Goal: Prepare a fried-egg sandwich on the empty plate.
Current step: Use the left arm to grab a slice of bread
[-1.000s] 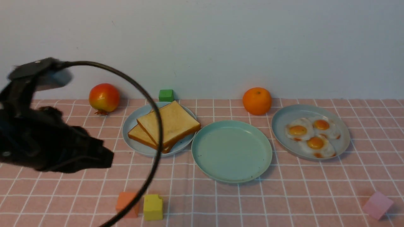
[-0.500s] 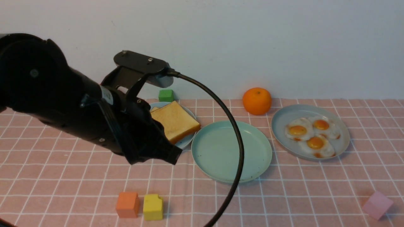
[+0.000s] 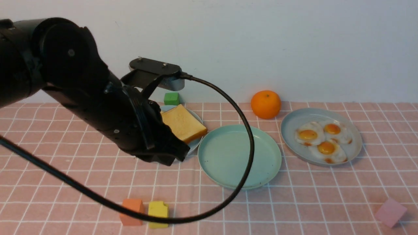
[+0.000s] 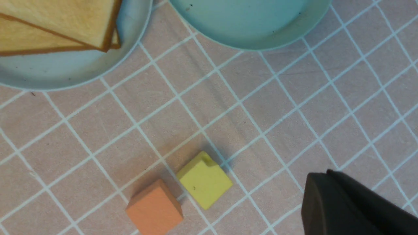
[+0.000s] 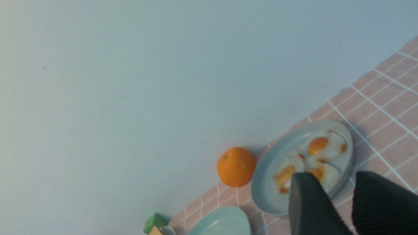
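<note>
Scene: A pink checked table against a pale wall, seen from between your two arms.
What has changed: Over the last second your left arm has swung in from the left edge of the table toward its middle. The left gripper now hangs by the near rim of the pale blue plate, and the arm hides much of that plate from the front. Its black cable loops in front of the mint-green plate.
What has stayed: The toast, the eggs and all three plates lie where they were.
What it means: By my judgement you are starting the first step, going for a slice of toast. Nothing of the sandwich is built yet.
Toast slices: Two, stacked askew on the pale blue plate, left of the middle and toward the far edge.
Empty plate: The mint-green plate sits bare at the middle of the table, just beside the toast plate.
Fried eggs: Three on the grey-blue plate, right of the middle.
Left gripper: Jaws fully closed, with nothing held. Its wrist view shows only cloth by the tip, with an orange cube and a yellow cube toward the near edge.
Right gripper: Seen only in its own wrist view, raised and facing the egg plate. Its jaws stand partly apart with nothing between them.
Next: The left jaws must open before they can take a slice.
</note>
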